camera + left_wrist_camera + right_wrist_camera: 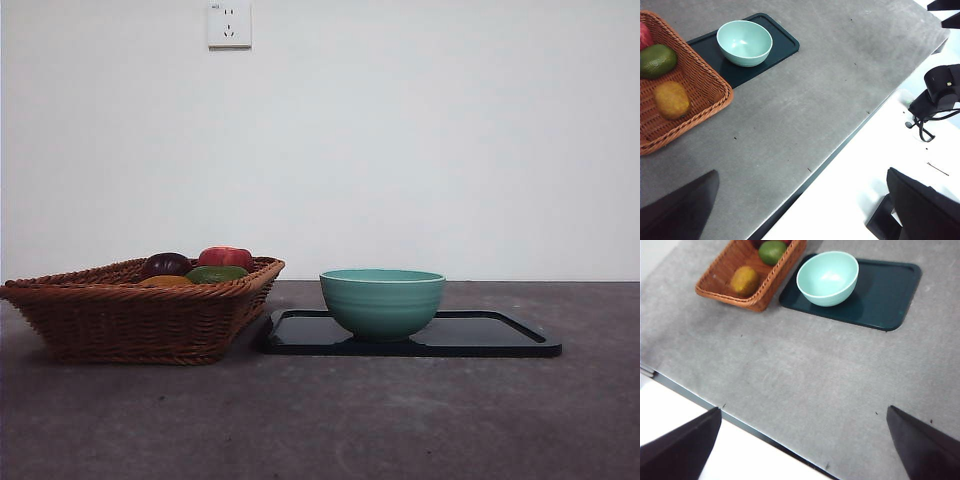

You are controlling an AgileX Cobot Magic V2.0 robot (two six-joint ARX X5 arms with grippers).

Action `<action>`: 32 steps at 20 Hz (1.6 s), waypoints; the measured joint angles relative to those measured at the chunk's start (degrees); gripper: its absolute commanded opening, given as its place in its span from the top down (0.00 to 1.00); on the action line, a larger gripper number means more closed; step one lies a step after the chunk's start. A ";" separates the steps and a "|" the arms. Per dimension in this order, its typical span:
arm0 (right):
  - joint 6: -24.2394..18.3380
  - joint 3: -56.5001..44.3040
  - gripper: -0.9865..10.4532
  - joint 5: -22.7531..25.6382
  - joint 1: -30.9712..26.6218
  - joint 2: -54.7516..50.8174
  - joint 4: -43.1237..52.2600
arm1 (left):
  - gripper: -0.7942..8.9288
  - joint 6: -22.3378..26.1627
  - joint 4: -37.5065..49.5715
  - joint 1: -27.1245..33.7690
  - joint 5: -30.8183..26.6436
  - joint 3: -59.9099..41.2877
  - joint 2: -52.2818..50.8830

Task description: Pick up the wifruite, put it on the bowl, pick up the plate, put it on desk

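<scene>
Waiting above the desk [400,420], both my grippers spread wide and holding nothing.
My wifruite [671,99] lies in the wicker basket [130,320]; the bowl [383,300] stands on the dark plate [500,340] beside it.

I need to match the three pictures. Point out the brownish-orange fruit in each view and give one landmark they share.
Front view: the wifruite only peeks over the wicker basket's near rim, left of the bowl.
Left wrist view: the wifruite lies in the basket, beside the green fruit.
Right wrist view: the wifruite lies in the basket, near the green fruit.
Shared landmark: the mint-green bowl on the dark tray.
</scene>
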 measured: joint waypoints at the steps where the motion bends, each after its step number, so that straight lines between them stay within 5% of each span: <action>1: 0.00 0.00 0.46 -0.44 0.00 1.75 0.96 | 0.34 0.00 0.07 0.00 0.00 -0.02 0.00; 10: 0.37 2.32 0.46 -1.55 -2.29 30.12 10.36 | 0.34 0.00 0.85 0.00 0.00 -0.04 0.00; 17: -2.67 16.04 0.46 -10.58 -11.54 55.41 10.91 | 0.34 0.00 0.83 0.00 0.00 -0.04 0.00; 26: -7.89 37.31 0.46 -9.94 -17.90 81.92 10.19 | 0.34 0.00 0.85 0.00 0.00 -0.09 0.00; 32: -9.42 42.47 0.47 -9.79 -18.75 92.30 10.95 | 0.34 0.00 0.87 0.00 0.00 -0.09 0.00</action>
